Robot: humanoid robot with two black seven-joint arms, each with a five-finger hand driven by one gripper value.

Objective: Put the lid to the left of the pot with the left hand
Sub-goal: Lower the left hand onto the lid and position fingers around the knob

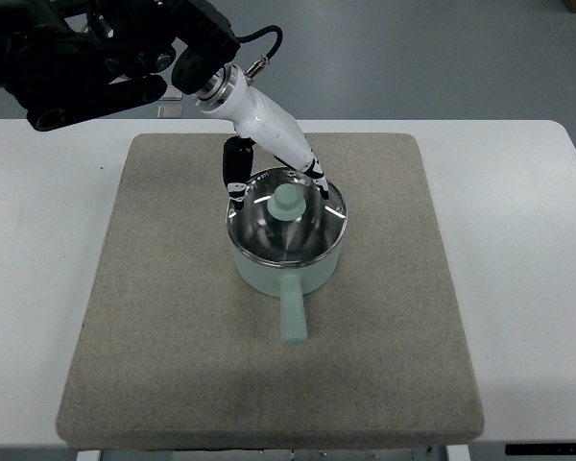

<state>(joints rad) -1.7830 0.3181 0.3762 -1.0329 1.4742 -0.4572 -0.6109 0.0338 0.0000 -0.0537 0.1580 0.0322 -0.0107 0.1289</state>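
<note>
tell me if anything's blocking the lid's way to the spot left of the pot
Nothing visible does. The lid still sits on the pot, with the left hand at its far rim. The mat left of the pot is bare, so the path there looks open once the lid is lifted over the rim.

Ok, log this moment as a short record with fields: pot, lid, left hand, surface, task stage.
pot: pale green pot near the mat's middle, handle pointing toward the camera
lid: glass lid with green knob, sitting on the pot
left hand: left hand at the lid's far rim, fingers spread on either side, nothing lifted
right hand: not in view
surface: grey mat on a white table
task stage: lid not yet moved left of pot
</note>
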